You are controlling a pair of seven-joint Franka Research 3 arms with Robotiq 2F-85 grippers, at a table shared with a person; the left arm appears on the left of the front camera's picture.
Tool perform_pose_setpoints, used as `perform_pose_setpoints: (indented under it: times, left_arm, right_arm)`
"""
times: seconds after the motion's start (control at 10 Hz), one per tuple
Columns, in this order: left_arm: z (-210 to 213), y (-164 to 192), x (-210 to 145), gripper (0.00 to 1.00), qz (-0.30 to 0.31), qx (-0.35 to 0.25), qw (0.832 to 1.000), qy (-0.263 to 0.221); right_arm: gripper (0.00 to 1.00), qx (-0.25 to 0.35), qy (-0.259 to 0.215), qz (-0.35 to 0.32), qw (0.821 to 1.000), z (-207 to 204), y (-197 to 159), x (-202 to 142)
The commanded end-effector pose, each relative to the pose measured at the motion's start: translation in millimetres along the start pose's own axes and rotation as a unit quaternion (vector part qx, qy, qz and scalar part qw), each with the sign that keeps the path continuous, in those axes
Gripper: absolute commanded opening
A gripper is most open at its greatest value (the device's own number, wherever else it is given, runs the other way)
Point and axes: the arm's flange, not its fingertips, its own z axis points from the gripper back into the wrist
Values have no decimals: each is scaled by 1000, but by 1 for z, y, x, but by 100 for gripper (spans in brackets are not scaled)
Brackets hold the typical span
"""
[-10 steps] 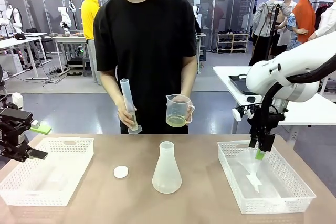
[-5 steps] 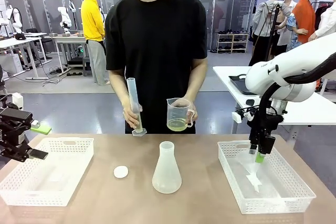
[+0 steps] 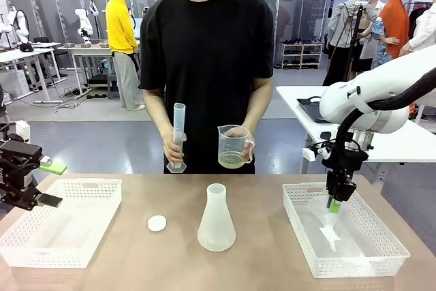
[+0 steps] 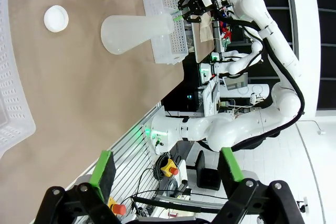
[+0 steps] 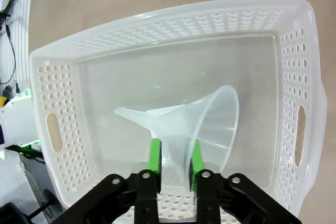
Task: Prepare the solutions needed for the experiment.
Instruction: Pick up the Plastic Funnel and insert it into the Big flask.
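Across the counter [image 3: 259, 264], at its far side, a person in a black T-shirt stands holding a clear beaker [image 3: 234, 146] in one hand [image 3: 246, 148]. The other hand [image 3: 172, 149] holds a tall graduated cylinder [image 3: 178, 138], nearly upright. The solution [image 3: 231, 162], a shallow layer of pale yellow liquid, sits in the bottom of the beaker, held up above the counter's far edge.

On the counter below it, near the middle, a translucent conical flask [image 3: 216, 218] stands upright. A small white round stopper [image 3: 157, 223] lies just to its left. A white perforated basket [image 3: 61, 221] rests at the robot's left and a second basket [image 3: 354, 257] at its right.

The right pincer [image 5: 175, 148] reaches down into the right-hand basket. Its green pads [image 5: 155, 153] are pressed narrow against a clear plastic funnel [image 5: 205, 121], gripping it where the cone narrows towards the spout. The funnel rests on the basket floor.

The left pincer [image 4: 167, 166] is spread wide with nothing between its pads. It hangs at the counter's left edge beside the left-hand basket.
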Motion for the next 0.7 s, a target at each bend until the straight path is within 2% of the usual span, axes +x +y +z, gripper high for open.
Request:
perform_pose_setpoints:
  times: [0.0, 0.1, 0.4, 0.6]
  left_arm:
    - [0, -4, 1, 100, -5, -12, 1000, -4]
    - [0, -4, 1, 100, -5, -12, 1000, -4]
    - [0, -4, 1, 100, -5, -12, 1000, -4]
    - [0, -4, 1, 100, -5, -12, 1000, -4]
  right_arm:
    - [5, 5, -13, -3, 1000, 3, -5, 3]
    - [0, 7, -12, -4, 1000, 3, -4, 3]
    - [0, 4, 5, 0, 1000, 8, 6, 6]
    - [0, -52, 22, 11, 998, 26, 28, 18]
